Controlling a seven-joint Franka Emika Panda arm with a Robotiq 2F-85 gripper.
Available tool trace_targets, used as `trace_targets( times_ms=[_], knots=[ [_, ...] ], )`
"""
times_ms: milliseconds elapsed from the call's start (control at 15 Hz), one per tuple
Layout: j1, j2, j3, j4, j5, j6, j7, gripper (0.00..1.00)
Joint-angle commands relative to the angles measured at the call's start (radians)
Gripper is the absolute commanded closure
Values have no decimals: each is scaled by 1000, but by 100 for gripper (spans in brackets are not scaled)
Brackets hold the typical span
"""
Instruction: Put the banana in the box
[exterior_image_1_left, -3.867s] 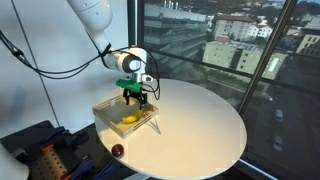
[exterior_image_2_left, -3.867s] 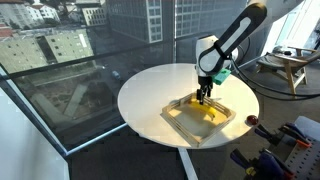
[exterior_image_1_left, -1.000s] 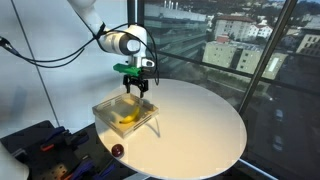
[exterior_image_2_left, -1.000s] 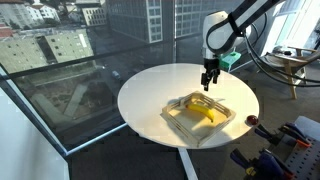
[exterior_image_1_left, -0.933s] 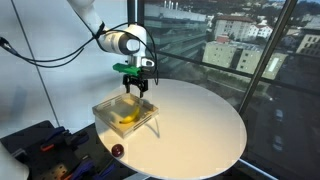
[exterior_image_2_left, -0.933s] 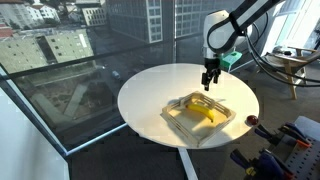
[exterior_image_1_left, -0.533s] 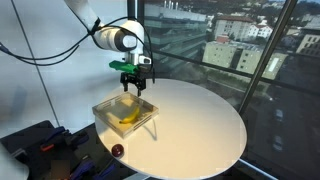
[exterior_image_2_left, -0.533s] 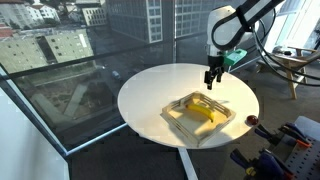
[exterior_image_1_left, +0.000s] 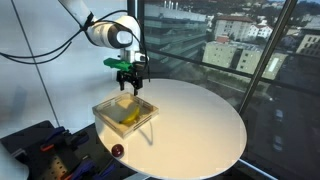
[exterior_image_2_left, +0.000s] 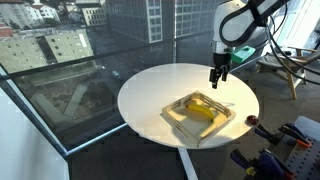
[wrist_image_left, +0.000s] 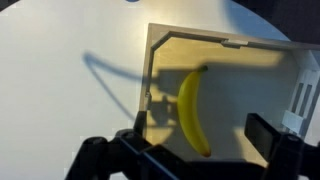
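End effector (exterior_image_1_left: 127, 86) is released: in the wrist view both fingers (wrist_image_left: 110, 155) stand wide apart with nothing between them, nothing held, nothing touched. It points straight down and hangs in the air above the box (exterior_image_1_left: 100, 112), clear of its walls, over the side of the box that lies toward the desk middle in an exterior view (exterior_image_2_left: 217, 79).

Counts: one arm, one end effector, one banana, one box, one small dark red round thing, one desk.

Arm pose: I see the white arm (exterior_image_1_left: 100, 32) reaching in from the upper left in an exterior view, the last link bent down so the wrist sits vertical. Black cables (exterior_image_1_left: 45, 62) loop off it.

Banana (wrist_image_left: 192, 110) lies flat on the floor of the box, inside the walls, and nothing touches it. In the wrist view it runs lengthwise, slightly curved, nearer the middle than any wall. Both exterior views show it as a yellow shape in the box (exterior_image_1_left: 127, 117) (exterior_image_2_left: 203, 109).

The box is shallow and pale with low walls (wrist_image_left: 200, 38). It sits on the round white desk (exterior_image_1_left: 200, 120) close to the desk edge on the arm's side.

The dark red round thing (exterior_image_1_left: 116, 150) rests at the desk edge, outside the box, near its corner and apart from it.

Beyond the desk are windows with city buildings (exterior_image_1_left: 235, 50).
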Motion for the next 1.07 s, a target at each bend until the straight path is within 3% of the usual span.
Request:
trace_targets(
  times_ms=[0, 1000],
  knots=[
    [-12, -93, 3, -67, 9, -22, 17, 0],
    [-9, -277, 3, -192, 94, 1, -31, 0]
  ],
)
